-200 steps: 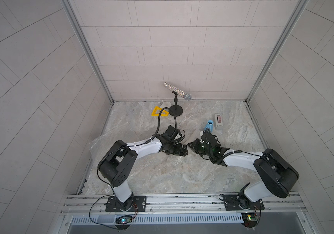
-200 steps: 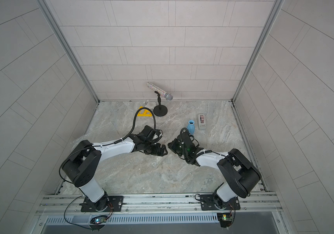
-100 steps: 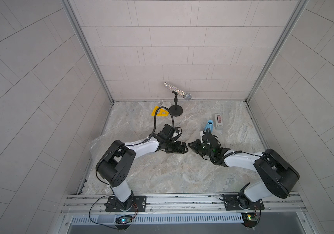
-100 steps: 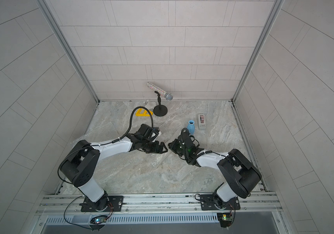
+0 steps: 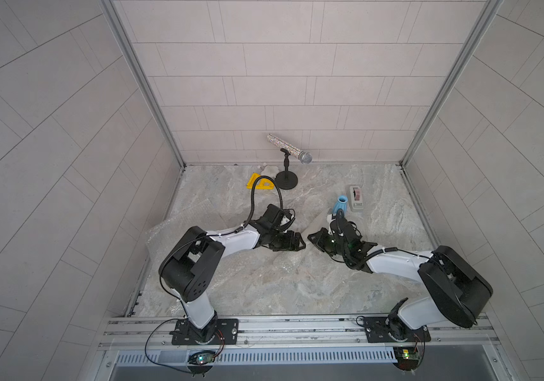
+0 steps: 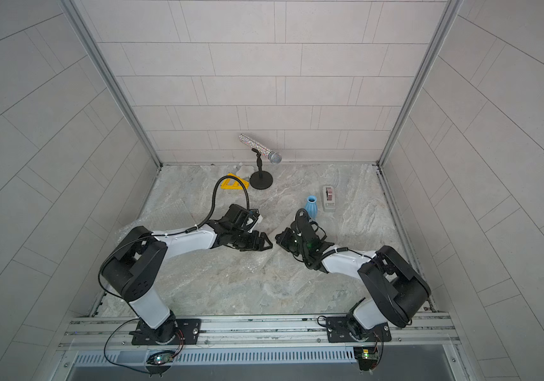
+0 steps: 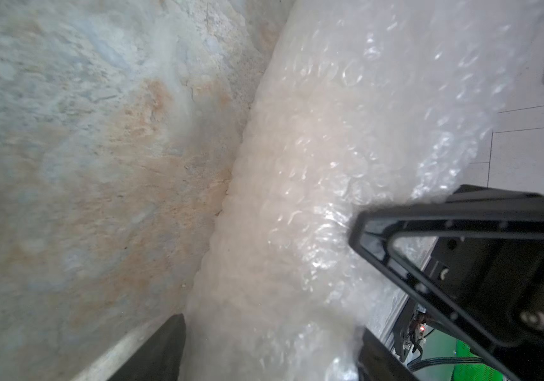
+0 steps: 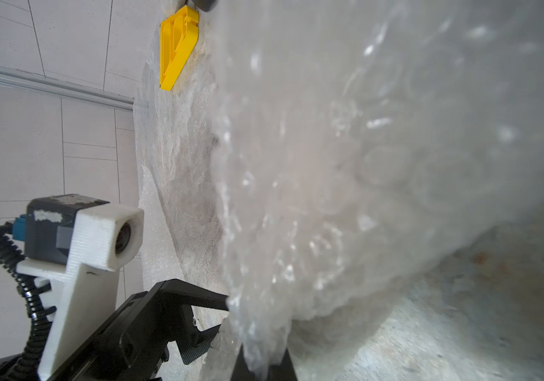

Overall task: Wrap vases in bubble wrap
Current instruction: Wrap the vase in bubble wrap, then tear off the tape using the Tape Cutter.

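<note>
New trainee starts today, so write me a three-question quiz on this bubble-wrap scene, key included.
1. True or false: the light-blue vase lies on its side.
2. The right pincer is clamped on: A a sponge, B bubble wrap, C a spoon.
3. Name the glittery thing on the black stand.
Key: 1 false; 2 B; 3 microphone.

Rolled bubble wrap (image 7: 297, 198) crosses the marble table (image 7: 82, 165) from upper right to bottom centre, where the left gripper's (image 7: 270, 325) 2 fingers (image 7: 161, 349) flank it.
</note>
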Controlling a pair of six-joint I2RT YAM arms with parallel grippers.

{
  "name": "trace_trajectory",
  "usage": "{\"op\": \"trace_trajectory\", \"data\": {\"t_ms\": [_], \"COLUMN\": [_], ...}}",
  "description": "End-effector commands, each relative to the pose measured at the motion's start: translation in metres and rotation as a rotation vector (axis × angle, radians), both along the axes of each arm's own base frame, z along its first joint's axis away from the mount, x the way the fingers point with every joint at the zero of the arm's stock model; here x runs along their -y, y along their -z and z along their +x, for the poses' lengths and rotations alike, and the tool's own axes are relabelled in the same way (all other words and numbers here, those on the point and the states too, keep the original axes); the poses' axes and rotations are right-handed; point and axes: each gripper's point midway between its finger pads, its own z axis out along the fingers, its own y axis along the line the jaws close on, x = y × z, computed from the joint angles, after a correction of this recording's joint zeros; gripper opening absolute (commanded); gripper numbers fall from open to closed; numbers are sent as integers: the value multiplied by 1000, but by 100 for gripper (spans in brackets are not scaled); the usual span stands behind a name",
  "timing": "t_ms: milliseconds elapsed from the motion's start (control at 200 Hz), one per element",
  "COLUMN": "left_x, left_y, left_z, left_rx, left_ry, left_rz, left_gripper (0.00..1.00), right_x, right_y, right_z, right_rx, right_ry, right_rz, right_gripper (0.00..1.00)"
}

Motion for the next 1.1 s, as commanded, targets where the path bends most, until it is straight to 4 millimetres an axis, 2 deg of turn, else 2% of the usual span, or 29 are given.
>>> {"op": "trace_trajectory", "data": {"t_ms": [0, 200, 365, 385, 475, 636, 726, 851, 1046, 1076, 1081, 1096], "left_x": [-26, -39, -46, -45, -45, -48, -49, -47, -47, -47, -47, -47], "left_y": [33, 45, 48, 47, 48, 48, 49, 47, 45, 45, 45, 45], "left_z": [-12, -18, -17, -17, -17, -16, -16, -16, -14, -13, -13, -13], "left_rx": [-45, -52, -44, -44, -44, -33, -31, -22, -13, -11, -11, -9], "left_ry": [-5, 7, 4, 6, 11, 16, 24, 43, 63, 64, 65, 65], "left_rz": [145, 226, 268, 266, 269, 293, 311, 318, 338, 340, 341, 346], "left_gripper": [76, 75, 75, 74, 75, 76, 76, 76, 76, 76, 76, 76], "right_x": [24, 26, 46, 45, 58, 97, 122, 157, 205, 209, 209, 210], "right_y": [31, 15, 0, -14, -39, -86, -104, -108, -86, -79, -84, -81], "right_z": [-16, -14, -20, -15, -12, -2, 18, 53, 108, 116, 118, 121], "right_rx": [-94, -63, -34, 0, 84, 168, 174, 154, 55, 42, 56, 55], "right_ry": [18, -11, -18, -18, -14, 10, 22, 18, 45, 38, 37, 24], "right_rz": [-144, -177, -250, -255, -322, -386, -355, -308, -247, -246, -246, -242], "right_gripper": [4, 20, 31, 33, 38, 42, 43, 45, 48, 50, 50, 51]}}
